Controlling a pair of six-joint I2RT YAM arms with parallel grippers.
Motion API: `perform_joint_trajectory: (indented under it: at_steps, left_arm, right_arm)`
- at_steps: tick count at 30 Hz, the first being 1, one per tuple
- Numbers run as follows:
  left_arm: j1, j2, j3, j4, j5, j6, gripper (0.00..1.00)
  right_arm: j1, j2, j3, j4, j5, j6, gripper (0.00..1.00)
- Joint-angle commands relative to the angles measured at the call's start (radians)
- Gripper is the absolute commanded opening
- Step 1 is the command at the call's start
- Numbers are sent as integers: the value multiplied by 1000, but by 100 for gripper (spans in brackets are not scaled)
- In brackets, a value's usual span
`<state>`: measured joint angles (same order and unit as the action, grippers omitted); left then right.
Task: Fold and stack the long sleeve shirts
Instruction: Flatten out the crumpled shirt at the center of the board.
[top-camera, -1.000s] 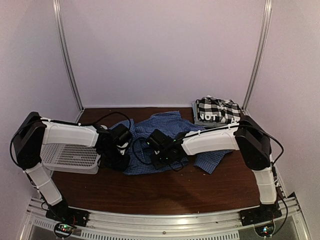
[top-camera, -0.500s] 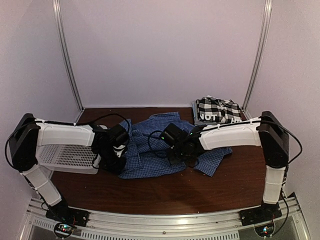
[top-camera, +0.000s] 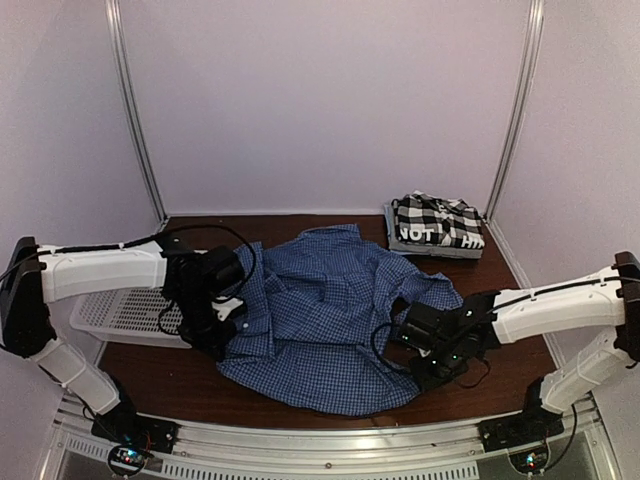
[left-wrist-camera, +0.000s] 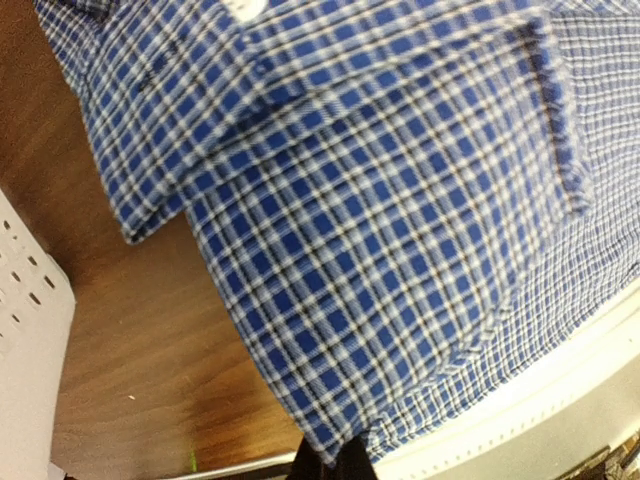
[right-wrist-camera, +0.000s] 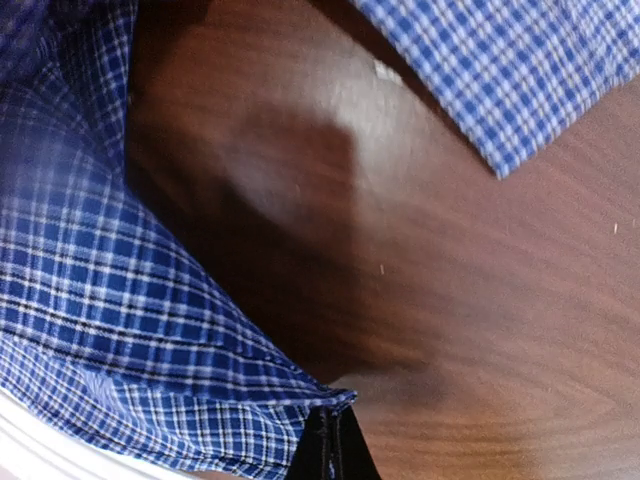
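The blue fine-checked shirt (top-camera: 325, 320) lies spread across the middle of the brown table, stretched between both grippers. My left gripper (top-camera: 222, 330) is shut on its left edge; in the left wrist view the cloth (left-wrist-camera: 400, 230) runs into the closed fingertips (left-wrist-camera: 335, 462). My right gripper (top-camera: 425, 365) is shut on its right hem, held just above the table; the right wrist view shows the hem (right-wrist-camera: 180, 330) pinched in the fingertips (right-wrist-camera: 332, 450). The black-and-white checked shirt (top-camera: 437, 222) with white lettering lies folded at the back right.
A white mesh basket (top-camera: 120, 315) stands at the left, under my left arm; its corner shows in the left wrist view (left-wrist-camera: 25, 350). The metal rail (top-camera: 320, 440) runs along the near table edge. White walls enclose the back and sides.
Both grippers have pulled apart, the right one far to the right and nearer, the left one slightly left. The bunched blue shirt has opened out wide and flat between them.
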<state>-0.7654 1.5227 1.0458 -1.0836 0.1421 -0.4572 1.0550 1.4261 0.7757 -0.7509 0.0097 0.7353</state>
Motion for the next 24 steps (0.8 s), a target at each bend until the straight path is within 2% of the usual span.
perform_joint_trajectory:
  at_steps: [1,6,9,10,12,16,20,24]
  left_arm:
    - [-27,-74,-32,-66,96,46,0]
    - [-64,-139,-80,-69,128,44,0]
    - [-114,-159,-114,-69,177,49,2]
    - [-139,-160,-125,-70,184,46,5]
    - [-179,-163,-130,-79,184,37,16]
    - [-188,-183,-35,-146,102,-3,49]
    - [-184,-148,158,-172,-27,-76,54]
    - [-142,-9,345,-76,-97,-111,53]
  right_arm:
    - [38,-88,-46,-95,-106,84,0]
    - [126,-130,-59,-119,-141,143,2]
    - [139,-162,-4,-171,-91,161,12]
    - [138,-172,25,-188,-56,165,20]
    - [116,-178,88,-206,-16,152,36]
    - [10,-124,264,-213,65,31,52]
    - [-152,-45,399,-146,62,-107,52]
    - [-293,60,463,81,-42,-202,48]
